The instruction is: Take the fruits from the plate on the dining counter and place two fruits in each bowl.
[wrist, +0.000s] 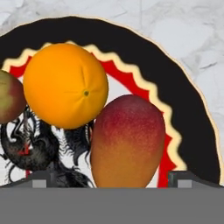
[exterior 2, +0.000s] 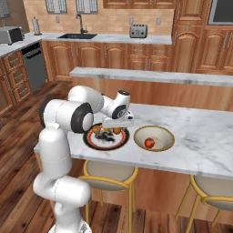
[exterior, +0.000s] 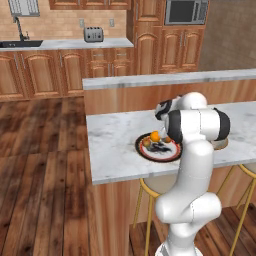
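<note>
Fruit nearest the claw (wrist: 111, 183), a red-orange mango (wrist: 127, 142), lies on the plate (wrist: 192, 131) on the counter (exterior 2: 200, 136): firm, smooth, likely slippery, best pinched across its narrow middle. Claw tips stand wide apart, empty. Orange (wrist: 65, 85) touches it at ten o'clock, crowding one finger; the tan bowl (exterior 2: 166, 132) holds an apple (exterior 2: 149, 143).

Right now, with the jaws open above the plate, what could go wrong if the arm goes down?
1. The orange touches the mango-like fruit between the open jaws, so closing may push it and make it roll.
2. A third fruit lies near; it could be knocked off the plate.
3. Only the apple lies in the tan bowl; a miscount is possible.
</note>
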